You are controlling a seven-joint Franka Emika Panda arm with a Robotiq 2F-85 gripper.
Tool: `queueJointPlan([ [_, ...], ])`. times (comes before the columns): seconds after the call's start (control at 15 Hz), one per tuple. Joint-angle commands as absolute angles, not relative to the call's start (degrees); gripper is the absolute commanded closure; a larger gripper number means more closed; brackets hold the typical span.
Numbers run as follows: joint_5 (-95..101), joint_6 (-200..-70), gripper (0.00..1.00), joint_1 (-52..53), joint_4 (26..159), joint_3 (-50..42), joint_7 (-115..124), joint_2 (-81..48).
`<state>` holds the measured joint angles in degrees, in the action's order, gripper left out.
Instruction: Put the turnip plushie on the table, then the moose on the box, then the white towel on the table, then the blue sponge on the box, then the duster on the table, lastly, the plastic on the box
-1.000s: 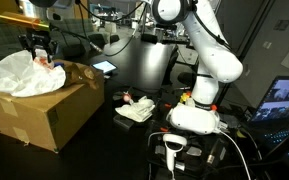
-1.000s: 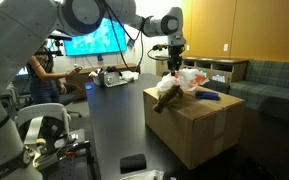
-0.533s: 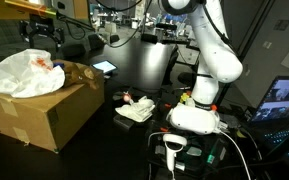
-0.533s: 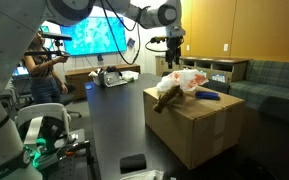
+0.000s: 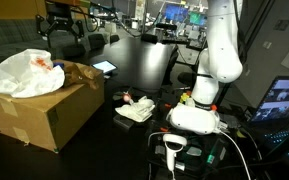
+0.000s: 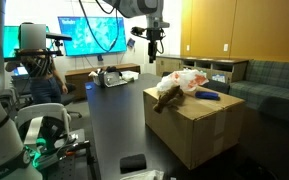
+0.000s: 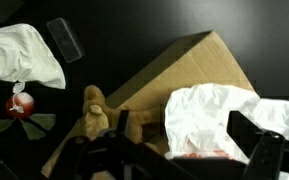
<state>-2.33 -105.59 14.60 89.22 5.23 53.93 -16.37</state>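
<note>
The brown cardboard box [image 6: 199,128] stands on the dark table [image 6: 114,120]. On its top lie the crumpled white plastic [image 6: 185,79], the brown moose [image 6: 165,97] draped over the near edge, and the blue sponge [image 6: 207,94]. My gripper [image 6: 155,38] hangs open and empty, above the box. In the wrist view my gripper [image 7: 189,168] looks down on the plastic [image 7: 212,118] and the moose [image 7: 97,117]. The white towel [image 7: 24,55], the turnip plushie [image 7: 21,105] and the black duster [image 7: 64,40] lie on the table.
The robot base [image 5: 196,115] stands at the table's edge with cables and a white scanner [image 5: 174,150] in front of it. A laptop [image 5: 284,100] sits to one side. Monitors and a person [image 6: 39,75] are behind the table.
My gripper has opened, let go of the plastic on the box and risen up and away from it. The plastic stays on the box top.
</note>
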Motion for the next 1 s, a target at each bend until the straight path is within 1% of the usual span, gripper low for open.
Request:
queueJointPlan([
  [0.0, -5.82, -107.31, 0.0, 13.26, 103.33, 7.63, 43.71, -5.85],
  [0.2, -8.4, -107.73, 0.0, 13.14, 112.7, 8.47, 37.61, 0.36],
  [0.47, -6.97, -106.61, 0.0, 13.29, 125.92, 9.39, 29.02, 8.99],
  [0.93, -4.78, -108.54, 0.0, 13.33, 150.24, 10.83, 17.3, 26.23],
])
